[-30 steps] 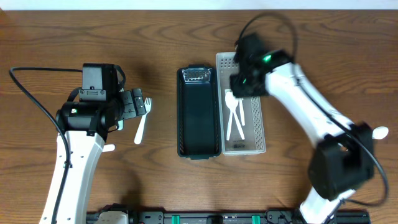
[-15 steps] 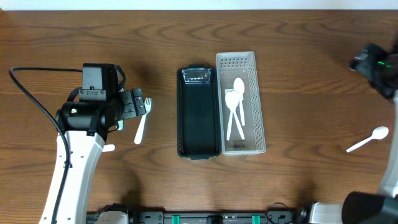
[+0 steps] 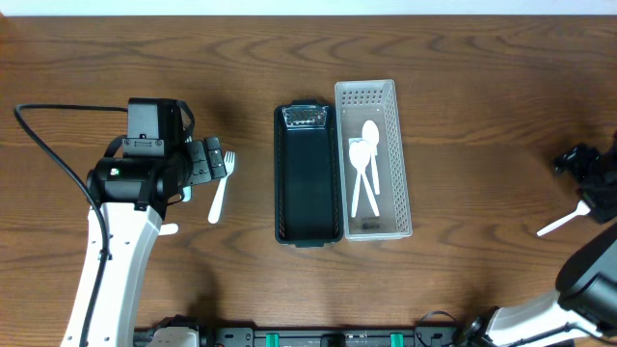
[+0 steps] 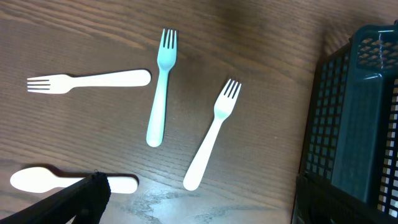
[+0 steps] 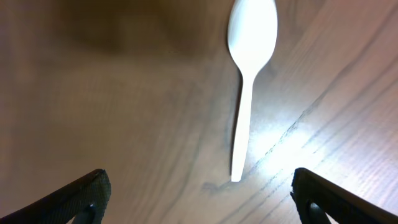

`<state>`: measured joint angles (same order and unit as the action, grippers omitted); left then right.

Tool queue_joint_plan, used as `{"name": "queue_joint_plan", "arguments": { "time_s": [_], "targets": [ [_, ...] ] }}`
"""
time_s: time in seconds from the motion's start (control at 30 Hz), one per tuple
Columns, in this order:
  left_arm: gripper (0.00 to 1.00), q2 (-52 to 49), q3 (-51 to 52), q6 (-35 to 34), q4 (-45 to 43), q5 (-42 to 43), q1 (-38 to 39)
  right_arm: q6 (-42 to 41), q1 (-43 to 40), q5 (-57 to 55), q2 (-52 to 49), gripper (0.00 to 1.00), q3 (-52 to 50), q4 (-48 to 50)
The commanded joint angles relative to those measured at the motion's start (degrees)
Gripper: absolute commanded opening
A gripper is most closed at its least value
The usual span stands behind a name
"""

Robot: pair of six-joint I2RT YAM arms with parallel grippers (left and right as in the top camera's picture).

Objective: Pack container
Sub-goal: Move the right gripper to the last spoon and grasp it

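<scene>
A black mesh container stands mid-table with a white slotted basket against its right side; white spoons lie in the basket. My left gripper hovers open over white forks left of the container. The left wrist view shows three forks, a spoon and the container wall, with my left gripper empty. My right gripper is at the far right edge, open above a lone white spoon. In its wrist view the spoon lies ahead of the gripper.
The black container is empty apart from a shiny patch at its far end. The left arm's cable loops over the table's left side. The brown wood table lies bare around the right-hand spoon.
My right arm swung from over the white basket out to the far right edge and opened its jaws. The same spoons still lie in the basket. The left arm stayed still.
</scene>
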<state>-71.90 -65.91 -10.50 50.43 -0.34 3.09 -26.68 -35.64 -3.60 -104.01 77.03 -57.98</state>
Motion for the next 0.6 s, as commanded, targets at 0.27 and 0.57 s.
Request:
{"name": "queue_joint_plan", "arguments": {
  "time_s": [0.27,0.57],
  "targets": [
    [0.98,-0.09,-1.03,-0.13,0.57,-0.11,-0.24,4.24,-2.95,1.77,-10.32,0.97,-0.79,4.35],
    [0.98,-0.09,-1.03,-0.13,0.55,-0.11,-0.24,6.19,-3.19,1.66,-12.33,0.94,-0.96,7.23]
  ]
}}
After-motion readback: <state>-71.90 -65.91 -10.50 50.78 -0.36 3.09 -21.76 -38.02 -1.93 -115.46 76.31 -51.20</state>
